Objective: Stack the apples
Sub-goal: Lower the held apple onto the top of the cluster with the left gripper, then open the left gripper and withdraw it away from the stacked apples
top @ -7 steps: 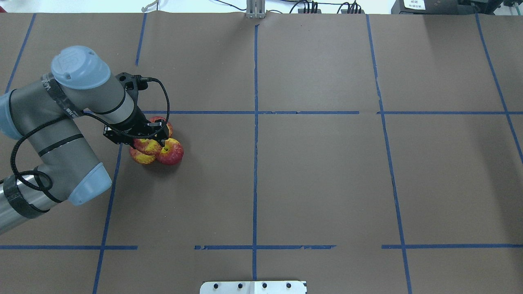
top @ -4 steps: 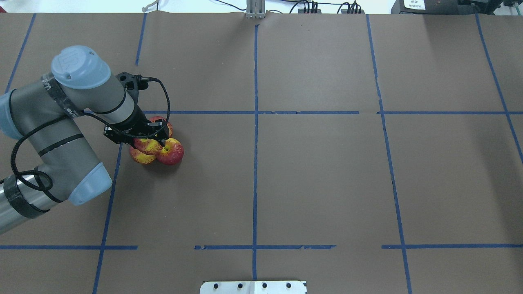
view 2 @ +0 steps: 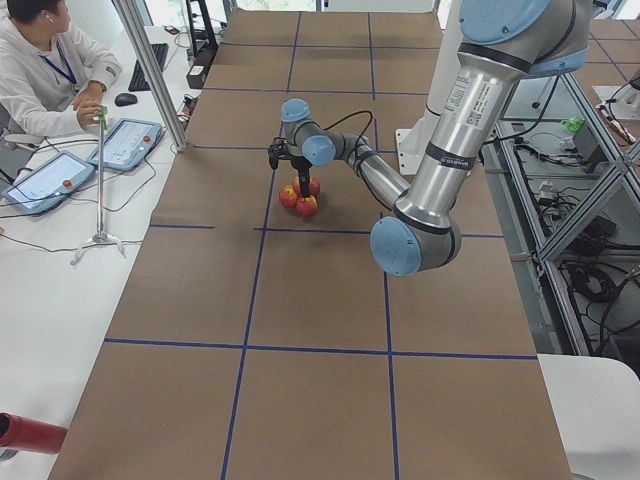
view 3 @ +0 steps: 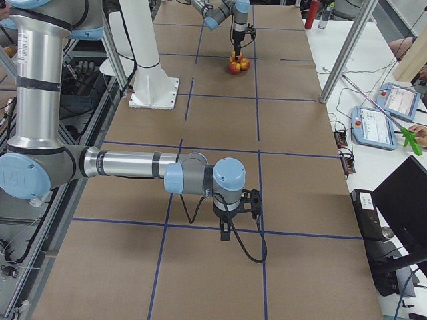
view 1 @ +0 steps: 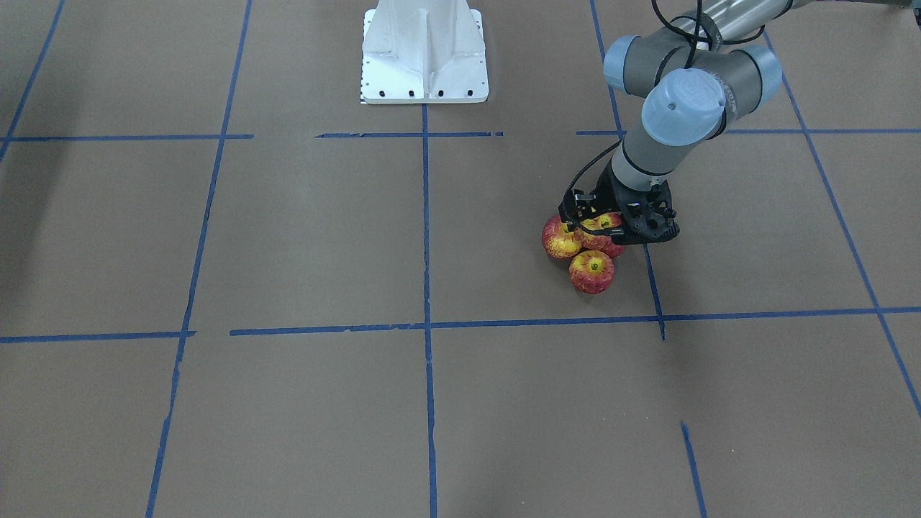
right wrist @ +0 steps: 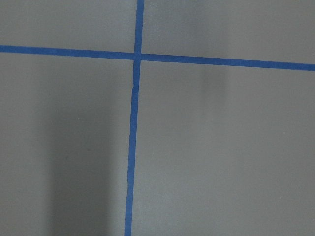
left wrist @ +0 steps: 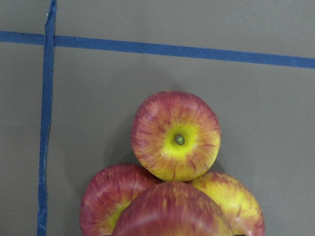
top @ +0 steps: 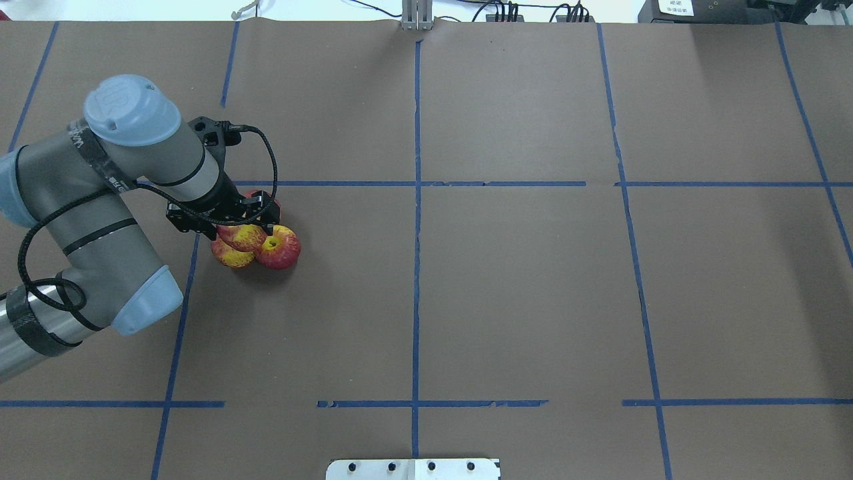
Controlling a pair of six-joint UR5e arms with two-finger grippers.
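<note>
Four red-and-yellow apples sit in a tight cluster on the left of the table. Three rest on the brown paper: one to the right [top: 280,248], one at the front left [top: 228,257], and one at the back, mostly hidden under the gripper. The fourth apple [top: 242,235] lies on top of them. The left wrist view shows the top apple [left wrist: 172,211] large at the bottom, above the other three, one with its stem dimple up [left wrist: 175,135]. My left gripper [top: 244,223] stands open just over the top apple. My right gripper [view 3: 230,230] shows only in the exterior right view; I cannot tell its state.
Blue tape lines [top: 416,200] divide the brown paper into squares. The white robot base [view 1: 423,54] stands at the table's middle edge. An operator [view 2: 45,65] sits with tablets at a side desk alongside the table.
My left gripper has opened wider over the top apple, which stays on the cluster. The apples have barely moved.
</note>
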